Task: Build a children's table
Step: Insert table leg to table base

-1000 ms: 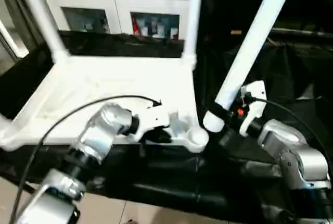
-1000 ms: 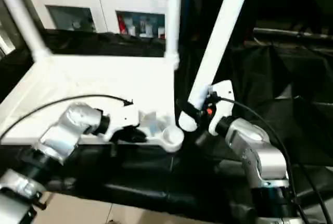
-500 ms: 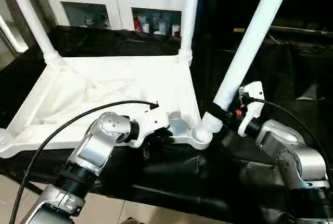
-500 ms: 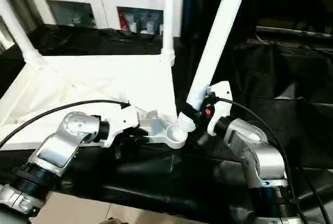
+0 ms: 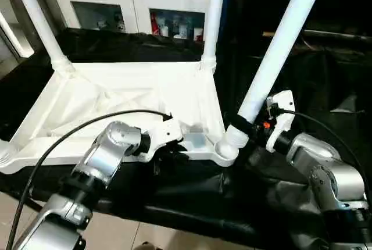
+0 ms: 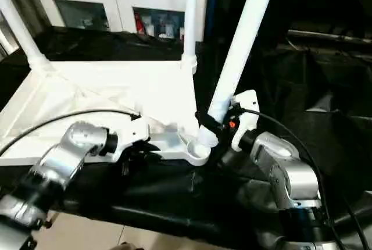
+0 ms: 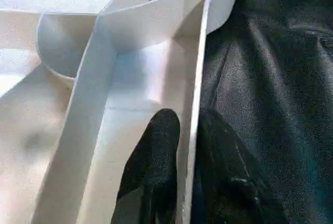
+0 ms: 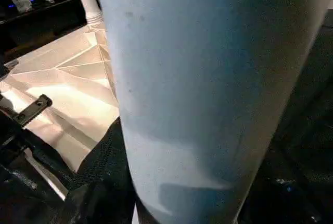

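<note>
Upside down on the black cloth lies the top, three legs already up. Left gripper pinches its front rim, one finger each side, so it stays put. Right gripper hugs a tilted leg, tip at the corner socket. Cloth beyond is open.

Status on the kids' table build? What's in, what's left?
Done: three legs stand in the corner sockets of the upside-down table top, far-left leg, far-right leg and near-left leg. In hand: the right gripper holds a fourth leg, tilted, its end at the rim of the near-right socket, while the left gripper pinches the near rim. Left: straightening and seating that leg.
</note>
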Motion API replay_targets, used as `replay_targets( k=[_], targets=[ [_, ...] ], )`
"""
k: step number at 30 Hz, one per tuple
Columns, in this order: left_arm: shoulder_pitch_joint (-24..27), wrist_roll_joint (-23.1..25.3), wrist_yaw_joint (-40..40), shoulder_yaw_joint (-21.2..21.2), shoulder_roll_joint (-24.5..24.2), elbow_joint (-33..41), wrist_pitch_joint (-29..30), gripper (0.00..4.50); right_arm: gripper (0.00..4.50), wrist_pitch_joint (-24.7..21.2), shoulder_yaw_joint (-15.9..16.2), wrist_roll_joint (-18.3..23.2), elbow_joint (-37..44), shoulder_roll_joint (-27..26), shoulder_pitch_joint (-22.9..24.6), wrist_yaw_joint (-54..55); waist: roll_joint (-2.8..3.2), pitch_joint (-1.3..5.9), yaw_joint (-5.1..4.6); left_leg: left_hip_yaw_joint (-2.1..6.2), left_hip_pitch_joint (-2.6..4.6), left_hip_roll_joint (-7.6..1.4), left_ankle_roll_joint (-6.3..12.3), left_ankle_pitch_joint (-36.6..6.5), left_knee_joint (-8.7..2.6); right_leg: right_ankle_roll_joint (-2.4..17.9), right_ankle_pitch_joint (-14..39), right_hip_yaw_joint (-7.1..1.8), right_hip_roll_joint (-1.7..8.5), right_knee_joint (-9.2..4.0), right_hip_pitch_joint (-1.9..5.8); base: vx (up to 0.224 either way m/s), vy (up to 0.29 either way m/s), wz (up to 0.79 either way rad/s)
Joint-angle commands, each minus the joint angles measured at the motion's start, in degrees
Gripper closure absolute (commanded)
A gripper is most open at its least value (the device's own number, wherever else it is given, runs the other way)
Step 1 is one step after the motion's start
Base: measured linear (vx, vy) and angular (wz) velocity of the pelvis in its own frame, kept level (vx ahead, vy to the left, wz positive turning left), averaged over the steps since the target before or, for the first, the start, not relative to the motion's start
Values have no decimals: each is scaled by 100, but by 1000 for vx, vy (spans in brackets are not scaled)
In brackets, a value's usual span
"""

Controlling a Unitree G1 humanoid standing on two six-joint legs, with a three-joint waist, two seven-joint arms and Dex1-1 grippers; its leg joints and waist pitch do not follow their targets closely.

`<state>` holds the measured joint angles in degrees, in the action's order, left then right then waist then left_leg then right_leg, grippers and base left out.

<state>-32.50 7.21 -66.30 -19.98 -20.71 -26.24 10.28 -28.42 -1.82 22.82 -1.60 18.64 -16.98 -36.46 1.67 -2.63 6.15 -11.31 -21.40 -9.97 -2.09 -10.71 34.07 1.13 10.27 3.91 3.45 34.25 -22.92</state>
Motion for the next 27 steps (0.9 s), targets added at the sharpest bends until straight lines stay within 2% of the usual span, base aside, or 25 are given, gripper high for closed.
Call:
replay_targets(
  k=[1, 3, 5, 9, 11, 16, 18, 19, 20, 21, 22, 23, 24, 26, 27],
  targets=[
    [-159, 54, 31, -27, 19, -161, -112, 407, 259, 84, -4, -2, -12, 37, -135, -29, -82, 369, 21, 181, 85, -342, 221, -755, -383, 968, 1199, -318, 568, -384, 269, 0, 0, 0],
    [-227, 34, 34, -45, 47, -291, -210, 414, 259, 88, 0, -8, -7, 37, -135, -27, -77, 367, 31, 178, 90, -341, 226, -757, -382, 971, 1208, -317, 564, -388, 264, 0, 0, 0],
    [-283, 0, -48, -92, 79, -410, -375, 440, 259, 101, 3, -18, -2, 37, -120, -43, -76, 378, 46, 186, 86, -348, 231, -706, -381, 985, 1103, -316, 565, -366, 272, 0, 0, 0],
    [-320, -35, -157, -128, 88, -507, -505, 447, 259, 116, 27, -41, -10, 32, -126, -60, -85, 385, 42, 183, 73, -342, 266, -646, -372, 1028, 980, -313, 570, -349, 288, 0, 0, 0],
    [-326, -64, -191, -125, 92, -536, -475, 449, 259, 119, 42, -47, -9, 32, -130, -70, -84, 384, 39, 178, 76, -342, 279, -636, -366, 1059, 946, -313, 567, -344, 283, 0, 0, 0],
    [-227, -64, 237, 92, 85, -447, 83, 450, 259, 125, 71, -65, -76, -18, -187, -49, -93, 368, 36, 180, 82, -348, 235, -744, -376, 1033, 1246, -314, 578, -367, 281, 0, 0, 0],
    [-182, -29, 403, 160, 71, -359, 269, 450, 259, 142, 98, -107, -142, -16, -217, -53, -113, 367, 28, 185, 84, -358, 211, -772, -377, 1058, 1293, -312, 588, -355, 283, 0, 0, 0],
    [-149, 2, 504, 196, 46, -292, 388, 450, 259, 157, 122, -143, -199, -18, -246, -55, -154, 356, 17, 177, 69, -342, 229, -770, -377, 1033, 1350, -308, 577, -383, 283, 0, 0, 0],
    [-131, 12, 517, 201, 28, -261, 415, 450, 259, 161, 134, -154, -223, -22, -263, -54, -143, 360, 14, 186, 64, -344, 221, -751, -377, 1036, 1336, -310, 586, -364, 295, 0, 0, 0],
    [-8, 64, 587, 247, -97, -50, 616, 450, 259, 195, 216, -233, -398, -66, -397, -53, -198, 361, -4, 196, 49, -352, 222, -707, -381, 1046, 1333, -304, 600, -335, 309, 0, 0, 0],
    [92, 66, 656, 321, -172, 123, 851, 450, 259, 202, 295, -264, -543, -121, -543, -87, -203, 348, -50, 189, 30, -326, 245, -700, -381, 1021, 1420, -297, 585, -373, 302, 0, 0, 0],
    [95, 66, 659, 324, -174, 129, 859, 450, 259, 203, 298, -265, -548, -122, -548, -89, -207, 354, -58, 191, 42, -336, 227, -719, -374, 1027, 1432, -299, 594, -356, 299, 0, 0, 0],
    [117, 60, 695, 353, -187, 168, 925, 450, 259, 201, 322, -268, -577, -140, -587, -104, -242, 334, -88, 188, 25, -319, 235, -731, -379, 983, 1548, -296, 577, -381, 298, 0, 0, 0],
    [186, 57, 741, 386, -233, 293, 1011, 450, 259, 218, 386, -289, -665, -187, -695, -142, -232, 316, -81, 185, 54, -326, 216, -784, -381, 945, 1683, -312, 579, -392, 267, 0, 0, 0],
    [215, 30, 719, 391, -242, 341, 995, 450, 259, 234, 405, -300, -703, -200, -730, -155, -247, 315, -79, 179, 72, -328, 212, -811, -381, 930, 1707, -313, 569, -403, 254, 0, 0, 0]
  ],
)
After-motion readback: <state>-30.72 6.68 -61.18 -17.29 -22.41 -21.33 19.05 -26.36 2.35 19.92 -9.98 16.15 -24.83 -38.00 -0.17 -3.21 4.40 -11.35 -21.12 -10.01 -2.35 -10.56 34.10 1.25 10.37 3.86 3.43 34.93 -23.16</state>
